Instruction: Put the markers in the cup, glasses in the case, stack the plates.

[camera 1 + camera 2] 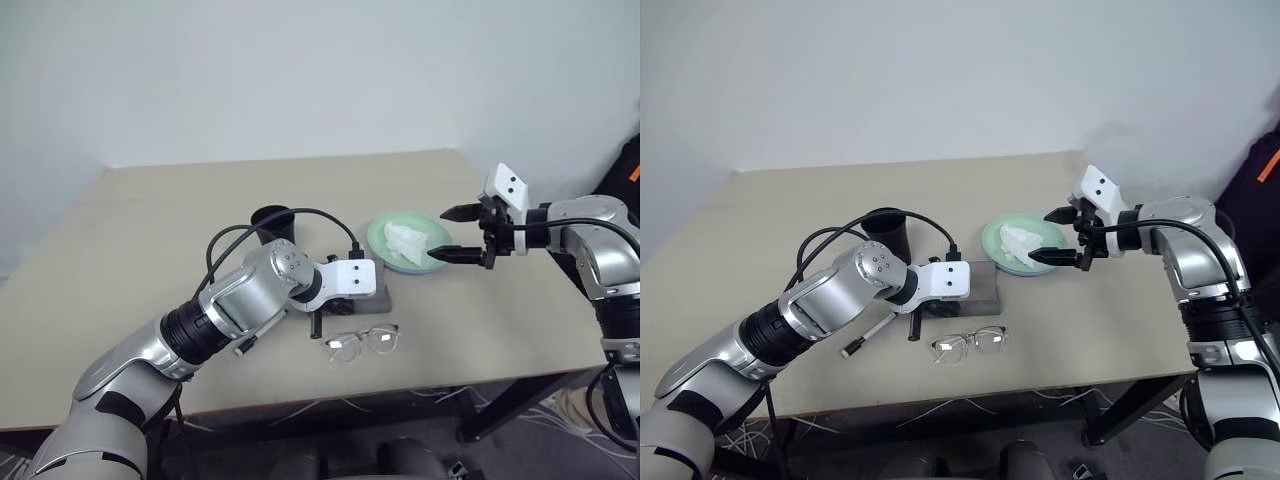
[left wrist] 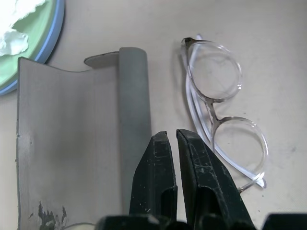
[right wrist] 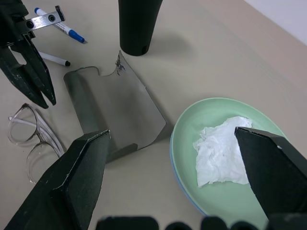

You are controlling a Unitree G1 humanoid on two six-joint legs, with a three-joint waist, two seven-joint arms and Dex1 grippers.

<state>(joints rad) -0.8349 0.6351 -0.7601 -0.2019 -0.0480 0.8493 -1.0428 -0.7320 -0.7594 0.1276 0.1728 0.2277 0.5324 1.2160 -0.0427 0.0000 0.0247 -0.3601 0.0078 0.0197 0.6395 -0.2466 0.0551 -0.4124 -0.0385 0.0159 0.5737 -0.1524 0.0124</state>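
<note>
With my left gripper (image 2: 171, 143) jaws pressed together on nothing above the open gray case (image 3: 115, 112), and the glasses (image 1: 362, 341) just beside it toward the tabletop's near edge, a closed descent would shove them off.

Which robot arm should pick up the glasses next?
Probably the left. Its shut gripper hangs right between the glasses and the open case. The right gripper is open but farther off, beside the plates, where a tissue lies.
</note>
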